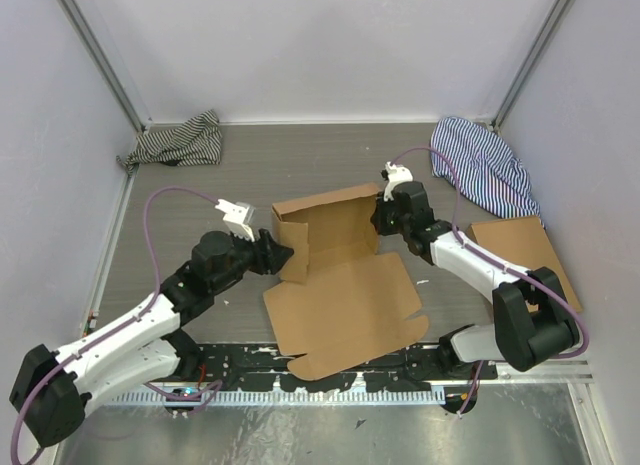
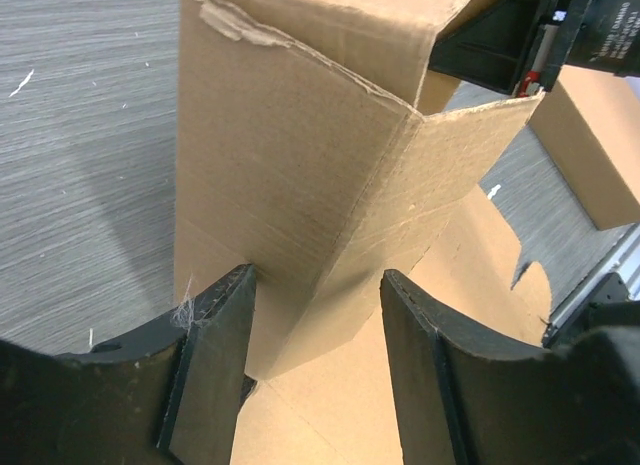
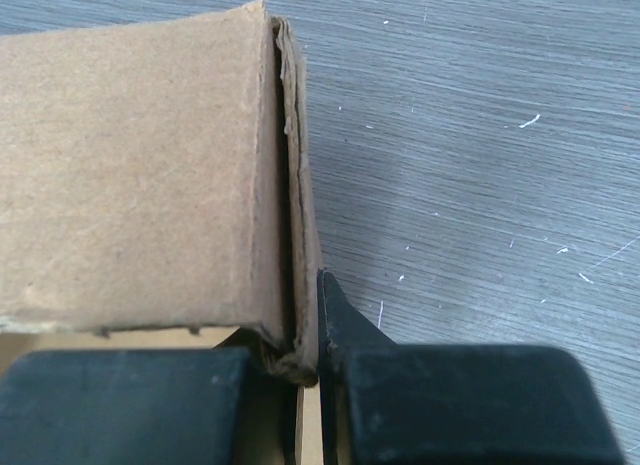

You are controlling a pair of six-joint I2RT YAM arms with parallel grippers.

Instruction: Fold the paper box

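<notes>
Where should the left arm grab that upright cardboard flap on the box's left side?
Probably best to pinch the upright flap of the paper box near its free outer edge, coming in level from the left. It stands as a thin sheet, so one finger can slip each side. The left gripper has its open fingers lined up that way.

No readable text, label, brand or number anywhere. Only a few lines of tiny white print on the black plastic housing [image 2: 612, 23] at the top right corner of the left wrist view, too small and blurred to make out.
</notes>
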